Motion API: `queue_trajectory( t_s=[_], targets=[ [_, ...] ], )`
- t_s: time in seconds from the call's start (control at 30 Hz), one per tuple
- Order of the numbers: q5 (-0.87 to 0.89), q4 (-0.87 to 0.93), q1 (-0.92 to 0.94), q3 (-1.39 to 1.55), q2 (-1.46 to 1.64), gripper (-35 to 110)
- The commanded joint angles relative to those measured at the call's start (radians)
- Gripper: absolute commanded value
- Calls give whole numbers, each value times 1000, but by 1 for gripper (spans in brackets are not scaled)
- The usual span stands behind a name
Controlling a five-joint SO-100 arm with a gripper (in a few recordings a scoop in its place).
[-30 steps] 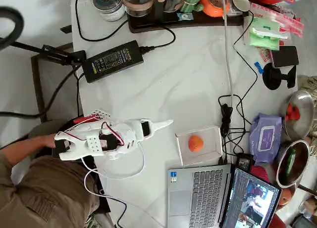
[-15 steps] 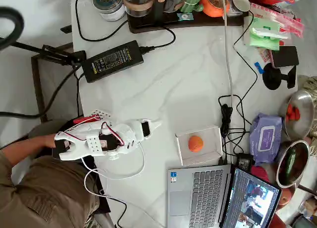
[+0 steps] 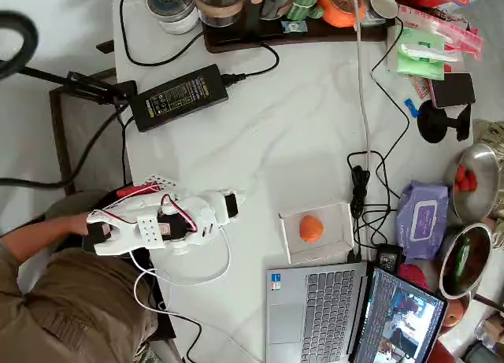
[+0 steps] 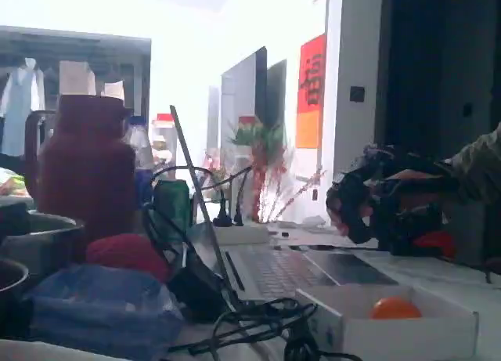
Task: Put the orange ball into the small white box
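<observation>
A lived-in home doubling as a workbench: a white marble-look table (image 3: 299,135) crowded with glass jars on a dark tray (image 3: 236,34), steel bowls of produce (image 3: 472,174), an open silver laptop (image 3: 315,308) (red paper scroll (image 4: 311,91) on the wall).

No text is legible; the black power adapter (image 3: 179,96) label is unreadable.

Arm (image 3: 169,221) drawn back left in overhead view, farther from small white box (image 3: 318,232)

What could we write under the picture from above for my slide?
The orange ball sits inside the small white box while the white arm's pincer stays folded back, well away.
</observation>
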Motion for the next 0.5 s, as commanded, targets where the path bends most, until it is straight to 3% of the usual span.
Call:
queue_trajectory(
  t_s=[0.0, 0.47],
  targets=[
    [-15, 14, -2, 15, 6, 0],
    [-15, 3, -3, 60, 8, 0]
  ],
)
